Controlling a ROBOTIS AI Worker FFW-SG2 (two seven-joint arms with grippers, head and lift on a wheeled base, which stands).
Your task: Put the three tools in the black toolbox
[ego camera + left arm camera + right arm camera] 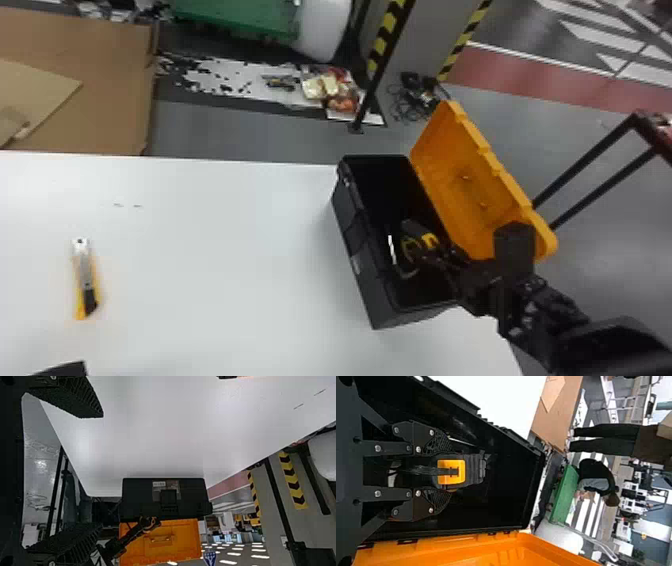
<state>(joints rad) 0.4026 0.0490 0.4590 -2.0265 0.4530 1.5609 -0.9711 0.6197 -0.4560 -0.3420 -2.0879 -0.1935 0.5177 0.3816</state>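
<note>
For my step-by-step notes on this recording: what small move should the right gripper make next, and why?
Probably open the right gripper to release the black-and-yellow tool: its fingers close on that tool from both sides, and the tool is already inside the black toolbox.

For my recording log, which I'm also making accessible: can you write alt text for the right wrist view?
The right gripper grips a black-and-yellow tool inside the black toolbox. The orange lid is open, and part of a white table shows beside the toolbox, with cardboard beyond.
</note>
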